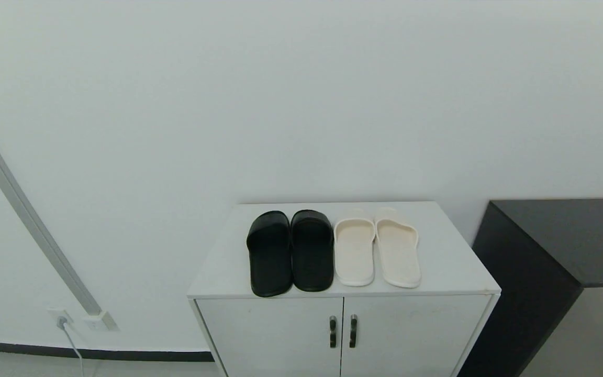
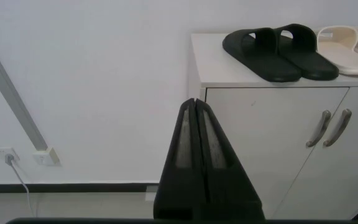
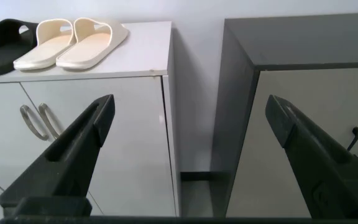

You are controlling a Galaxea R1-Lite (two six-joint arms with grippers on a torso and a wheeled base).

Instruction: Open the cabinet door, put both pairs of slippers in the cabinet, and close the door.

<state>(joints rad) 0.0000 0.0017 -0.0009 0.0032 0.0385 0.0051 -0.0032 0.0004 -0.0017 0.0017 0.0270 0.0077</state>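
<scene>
**Black slippers (image 1: 291,254), cream slippers (image 1: 377,254) on closed cabinet (image 1: 270,330)**

Both pairs are lying side by side on its top, black pair left. Left gripper (image 2: 195,102) fingers are pressing together, holding nothing. Right gripper (image 3: 190,106) fingers are gaping wide, empty.

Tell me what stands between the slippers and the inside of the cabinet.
The shut cabinet doors. The black slippers and the white slippers lie on the cabinet top; nothing else visible blocks them.

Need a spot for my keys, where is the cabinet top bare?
Bare strips lie between the black slippers and the left edge of the cabinet, and between the cream slippers and its right edge. The middle is crowded.
</scene>
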